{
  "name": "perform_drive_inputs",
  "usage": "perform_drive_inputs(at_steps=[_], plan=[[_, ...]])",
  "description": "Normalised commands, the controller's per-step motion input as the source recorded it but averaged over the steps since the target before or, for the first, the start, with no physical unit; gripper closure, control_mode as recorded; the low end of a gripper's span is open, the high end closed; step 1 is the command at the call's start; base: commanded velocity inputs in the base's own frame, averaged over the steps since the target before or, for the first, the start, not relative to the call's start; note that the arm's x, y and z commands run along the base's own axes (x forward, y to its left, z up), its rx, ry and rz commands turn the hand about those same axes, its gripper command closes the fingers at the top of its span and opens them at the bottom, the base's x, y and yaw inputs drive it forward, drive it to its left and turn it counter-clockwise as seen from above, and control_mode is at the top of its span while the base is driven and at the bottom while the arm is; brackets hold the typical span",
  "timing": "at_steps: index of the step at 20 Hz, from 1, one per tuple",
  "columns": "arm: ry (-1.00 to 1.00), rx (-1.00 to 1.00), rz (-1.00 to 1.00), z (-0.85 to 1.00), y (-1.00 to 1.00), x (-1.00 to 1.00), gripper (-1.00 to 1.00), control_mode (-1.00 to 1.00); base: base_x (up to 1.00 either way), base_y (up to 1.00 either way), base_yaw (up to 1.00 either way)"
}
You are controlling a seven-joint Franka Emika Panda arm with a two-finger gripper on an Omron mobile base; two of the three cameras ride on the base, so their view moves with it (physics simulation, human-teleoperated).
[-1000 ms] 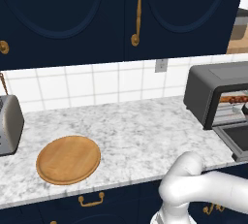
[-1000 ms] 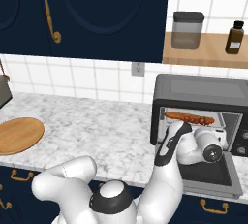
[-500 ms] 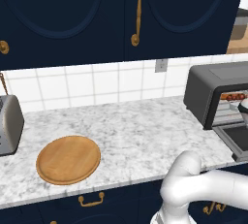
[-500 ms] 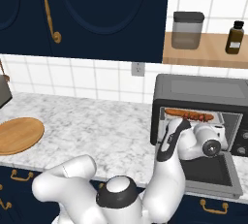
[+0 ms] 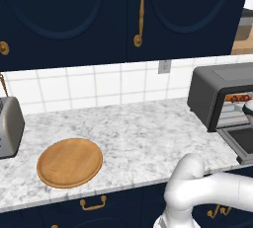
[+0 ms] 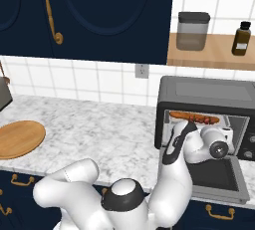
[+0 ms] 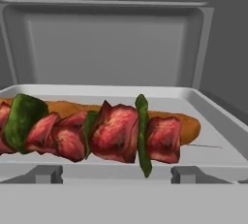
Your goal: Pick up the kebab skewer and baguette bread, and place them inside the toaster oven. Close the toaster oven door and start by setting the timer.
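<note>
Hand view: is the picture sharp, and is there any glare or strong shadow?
Hand view: the kebab skewer is slightly soft up close, with no glare. Right base view: flat even light, the toaster oven light grey inside. Left base view: sharp, faint shadows.

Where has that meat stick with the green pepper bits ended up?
The skewer of red meat chunks and green pepper lies on the tray inside the open dark grey toaster oven, at the counter's right end, just in front of the golden-brown baguette.
</note>
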Motion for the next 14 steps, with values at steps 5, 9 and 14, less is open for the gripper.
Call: perform_drive_inputs(at_steps=[5,9,14], plan=[[0.12,0.0,0.0,0.0,0.0,-0.13,-1.0,-1.0,0.0,0.0,0.0],[0.0,0.0,0.0,0.0,0.0,-0.35,-1.0,-1.0,0.0,0.0,0.0],[0.0,0.0,0.0,0.0,0.0,-0.44,-1.0,-1.0,0.0,0.0,0.0]])
